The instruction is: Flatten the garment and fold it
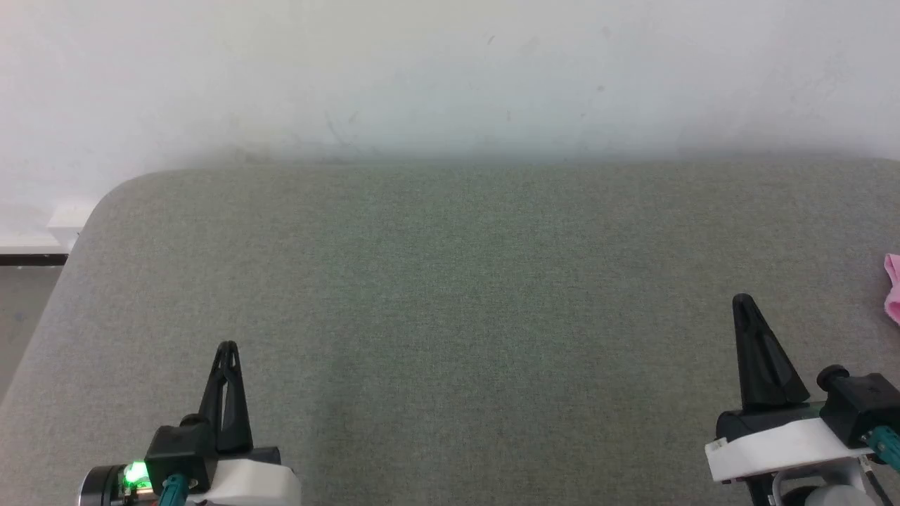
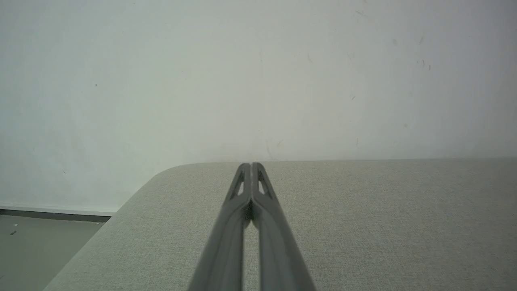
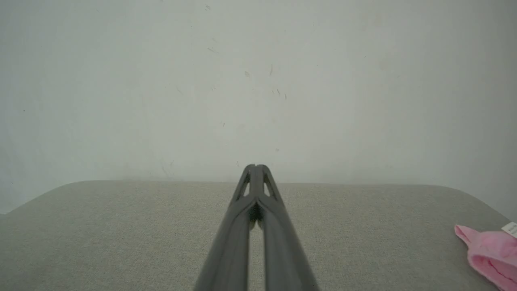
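Pointing up the head view from the lower left, the left gripper (image 1: 227, 348) has its two long dark fingers pressed together tip to tip, gripping nothing, over a wide grey-green woven fabric surface (image 1: 450, 295). At the lower right the right gripper (image 1: 743, 301) is likewise closed to a single point with nothing between its fingers. Off to its right and apart from it, the soft light-pink thin fabric garment (image 1: 894, 288) lies bunched at the right edge of the head view; the right wrist view shows a small white label (image 3: 510, 229) at its upper edge. Beyond, the round-cornered surface meets a plain white scuffed wall (image 1: 450, 70), and grey floor (image 1: 21, 309) shows past the left corner.
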Controlling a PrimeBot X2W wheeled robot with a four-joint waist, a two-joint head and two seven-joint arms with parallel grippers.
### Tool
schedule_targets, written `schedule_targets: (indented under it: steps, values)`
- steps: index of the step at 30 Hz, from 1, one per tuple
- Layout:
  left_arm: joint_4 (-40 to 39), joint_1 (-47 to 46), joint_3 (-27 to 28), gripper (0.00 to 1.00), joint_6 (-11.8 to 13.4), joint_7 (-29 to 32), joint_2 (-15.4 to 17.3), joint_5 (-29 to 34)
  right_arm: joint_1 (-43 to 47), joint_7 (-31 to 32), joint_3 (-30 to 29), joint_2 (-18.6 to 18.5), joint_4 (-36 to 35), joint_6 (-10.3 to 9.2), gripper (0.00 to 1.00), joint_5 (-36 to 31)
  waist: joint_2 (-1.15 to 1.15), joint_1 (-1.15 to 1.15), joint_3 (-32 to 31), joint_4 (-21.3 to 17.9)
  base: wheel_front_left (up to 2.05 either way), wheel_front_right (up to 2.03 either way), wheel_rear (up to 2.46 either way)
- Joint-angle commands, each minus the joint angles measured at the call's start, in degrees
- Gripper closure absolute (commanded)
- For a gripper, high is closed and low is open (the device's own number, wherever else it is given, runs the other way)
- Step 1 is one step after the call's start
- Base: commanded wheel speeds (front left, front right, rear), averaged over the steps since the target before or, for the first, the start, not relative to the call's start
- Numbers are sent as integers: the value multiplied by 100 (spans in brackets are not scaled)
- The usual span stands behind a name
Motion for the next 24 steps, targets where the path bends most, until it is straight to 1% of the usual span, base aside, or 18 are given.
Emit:
schedule_targets:
  steps: [1,24]
  values:
    - [4,-33,4,100,-44,31,-15,12,-13,36,2,3,-5,-1,100,-48,-1,0,0,-2,0,0,0]
    - [15,-133,21,100,-194,300,-71,49,-51,305,40,12,-13,-3,100,-199,-1,0,1,-27,0,0,0]
